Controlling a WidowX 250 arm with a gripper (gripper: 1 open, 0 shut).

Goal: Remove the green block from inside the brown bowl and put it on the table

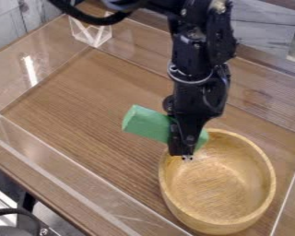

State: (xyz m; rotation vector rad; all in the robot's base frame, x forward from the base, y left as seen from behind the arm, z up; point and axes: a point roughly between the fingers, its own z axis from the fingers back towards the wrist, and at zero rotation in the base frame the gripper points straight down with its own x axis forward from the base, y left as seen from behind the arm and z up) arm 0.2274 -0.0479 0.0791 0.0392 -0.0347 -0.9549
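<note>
My gripper [183,153] points straight down over the left rim of the brown bowl [264,184] and is shut on the green block [145,123]. The block is held tilted, just above the rim. Most of it sticks out to the left over the table [88,92], and a small part shows to the right of the fingers. The bowl is round, light-brown wood, and sits at the lower right; its inside shows nothing but bare grain. The black arm hides the block's middle.
Low clear acrylic walls [40,152] run along the table's edges. A small clear acrylic piece [91,33] stands at the back left. Bare wood-grain surface stretches left of the bowl and behind it.
</note>
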